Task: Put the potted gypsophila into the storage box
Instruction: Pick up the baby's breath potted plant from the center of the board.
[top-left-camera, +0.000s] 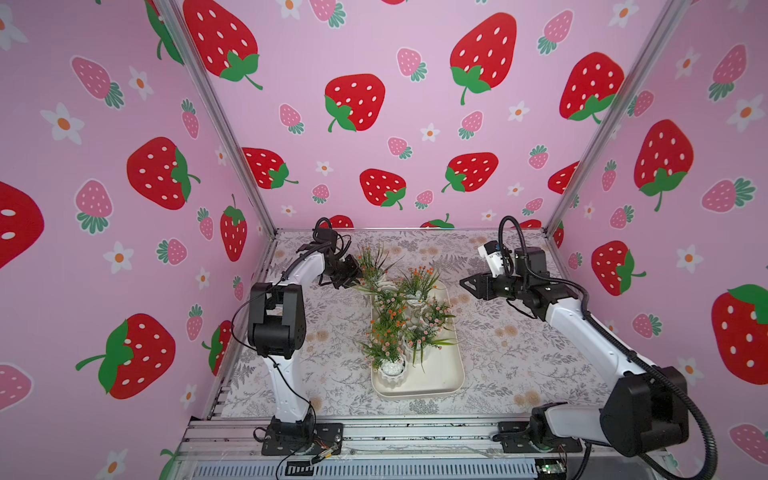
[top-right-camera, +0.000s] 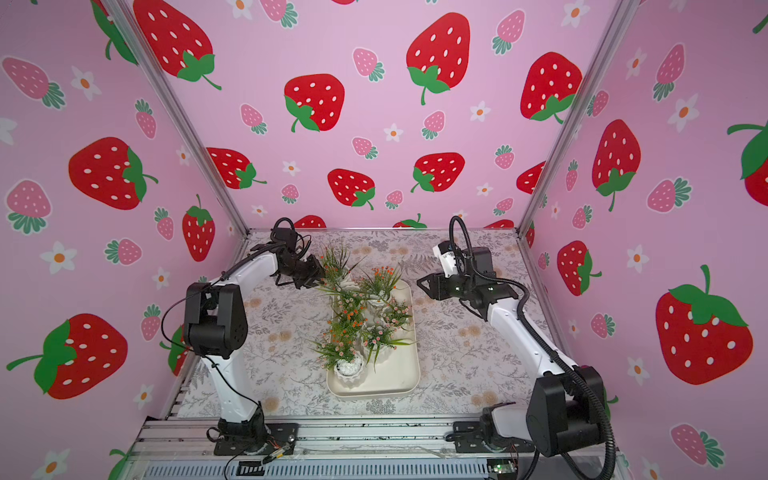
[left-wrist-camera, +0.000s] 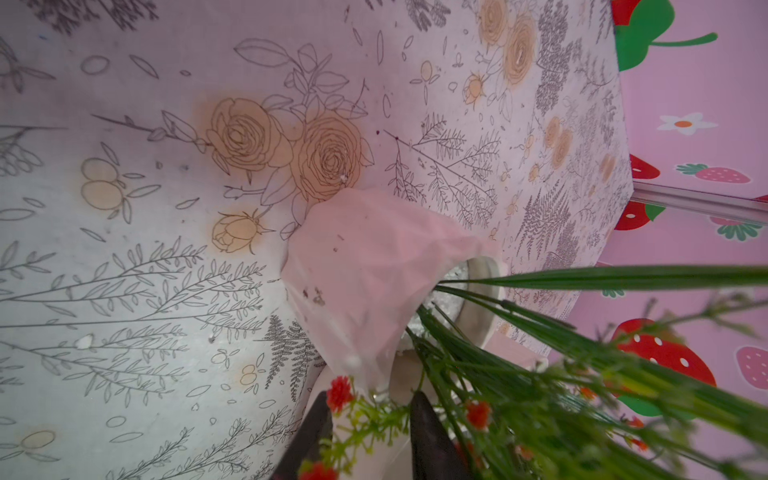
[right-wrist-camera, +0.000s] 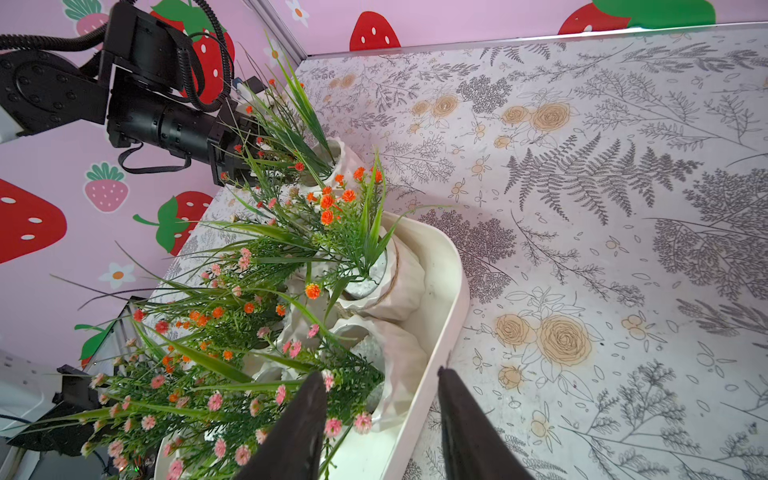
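Observation:
The storage box (top-left-camera: 459, 374) (top-right-camera: 415, 374) (right-wrist-camera: 453, 291) lies mid-table and holds several potted gypsophila, the nearest at the front left (top-left-camera: 392, 372) (top-right-camera: 351, 372). One more pot (top-left-camera: 384, 286) (top-right-camera: 348, 284) (left-wrist-camera: 365, 257) (right-wrist-camera: 336, 153) leans tilted at the box's far left corner. I cannot tell whether it rests on the rim. My left gripper (top-left-camera: 355, 279) (top-right-camera: 318, 277) (left-wrist-camera: 372, 395) sits at that pot's mouth, its jaws apart with only thin sprigs between them. My right gripper (top-left-camera: 465, 284) (top-right-camera: 422, 282) (right-wrist-camera: 380, 372) hovers open and empty over the box's right rim.
A floral cloth (top-left-camera: 519, 332) covers the table. Strawberry-print walls close in the left, back and right sides. A metal rail with the arm bases (top-left-camera: 374, 436) runs along the front edge. The plants' sprigs spread beyond the box's left rim.

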